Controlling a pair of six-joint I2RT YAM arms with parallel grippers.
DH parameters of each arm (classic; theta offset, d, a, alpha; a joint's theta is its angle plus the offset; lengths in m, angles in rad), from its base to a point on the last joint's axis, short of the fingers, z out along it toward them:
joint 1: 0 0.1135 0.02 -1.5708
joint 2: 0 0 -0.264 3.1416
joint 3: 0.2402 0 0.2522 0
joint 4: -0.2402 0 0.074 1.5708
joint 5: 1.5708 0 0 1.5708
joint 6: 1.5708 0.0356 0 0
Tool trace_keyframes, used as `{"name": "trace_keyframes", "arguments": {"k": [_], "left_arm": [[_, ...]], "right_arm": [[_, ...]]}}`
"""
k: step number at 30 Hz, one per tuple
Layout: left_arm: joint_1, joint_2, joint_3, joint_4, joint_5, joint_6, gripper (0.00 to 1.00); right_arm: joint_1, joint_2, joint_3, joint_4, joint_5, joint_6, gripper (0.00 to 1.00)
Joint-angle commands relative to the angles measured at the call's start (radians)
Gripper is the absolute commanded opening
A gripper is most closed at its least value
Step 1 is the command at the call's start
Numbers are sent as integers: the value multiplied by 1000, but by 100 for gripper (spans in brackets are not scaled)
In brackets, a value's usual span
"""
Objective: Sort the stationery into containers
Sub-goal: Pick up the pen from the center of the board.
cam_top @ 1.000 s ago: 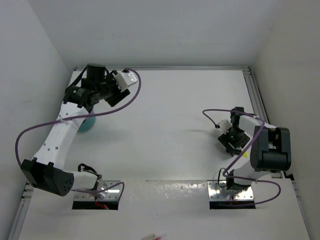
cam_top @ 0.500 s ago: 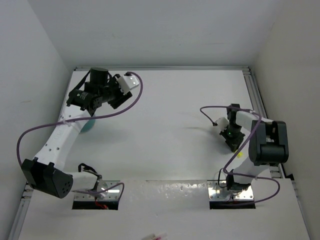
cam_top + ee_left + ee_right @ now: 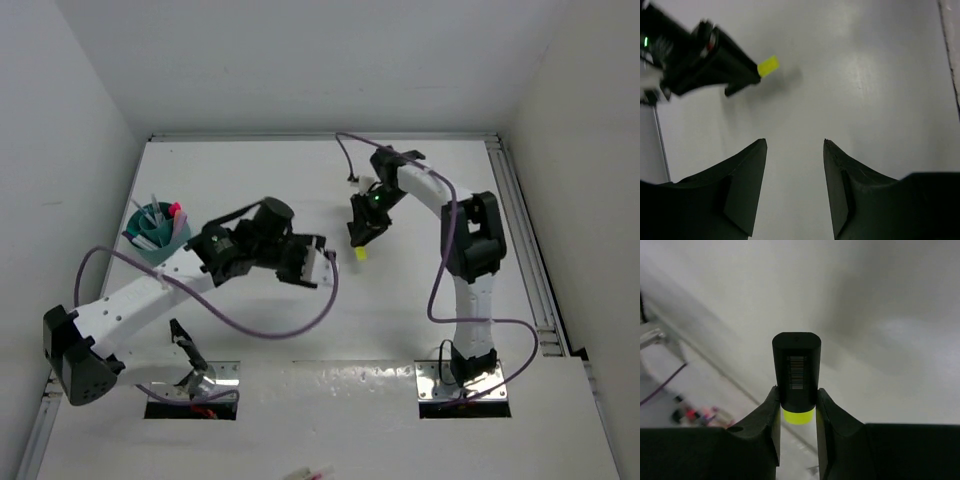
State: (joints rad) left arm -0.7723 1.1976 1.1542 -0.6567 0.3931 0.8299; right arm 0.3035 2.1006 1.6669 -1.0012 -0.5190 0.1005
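Over the table [image 3: 260, 170], far from edges, right end effector [image 3: 358, 241] clenched on marker [image 3: 796, 365], left end effector [image 3: 795, 145] released.

White table [image 3: 250, 180], plain white walls [image 3: 300, 60]

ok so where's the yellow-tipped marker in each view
Top external: the marker is just right of centre, yellow end pointing down the picture.
Left wrist: upper left, only the yellow end shows.
Right wrist: dead centre, black body upright.
Shared landmark: the right fingers clamped on it.
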Motion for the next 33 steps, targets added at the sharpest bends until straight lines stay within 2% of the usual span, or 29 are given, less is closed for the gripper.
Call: {"name": "trace_keyframes", "arguments": {"k": [1,6,8,12,16,22,33], "left_arm": [[-172,-61,-72,29,-93,174,55],[-301,-180,-325,317,-282,230,54],[-337,-222,-457,446,-303,273,56],[-375,-309,-612,618,-295,359,56],[-400,-256,-620,739,-330,334,56],[-452,-213,-658,885,-419,368,58],[-495,-193,-695,873,-436,460,57]], "right_arm": [[42,79,-5,-113,-186,206,0],[92,9,-131,-33,-156,346,0],[101,-43,-171,-13,-168,410,0],[126,-132,-220,21,-165,464,0],[160,-200,-277,55,-170,499,0],[247,-287,-292,46,-39,567,0],[249,-329,-314,61,-92,584,0]]}}
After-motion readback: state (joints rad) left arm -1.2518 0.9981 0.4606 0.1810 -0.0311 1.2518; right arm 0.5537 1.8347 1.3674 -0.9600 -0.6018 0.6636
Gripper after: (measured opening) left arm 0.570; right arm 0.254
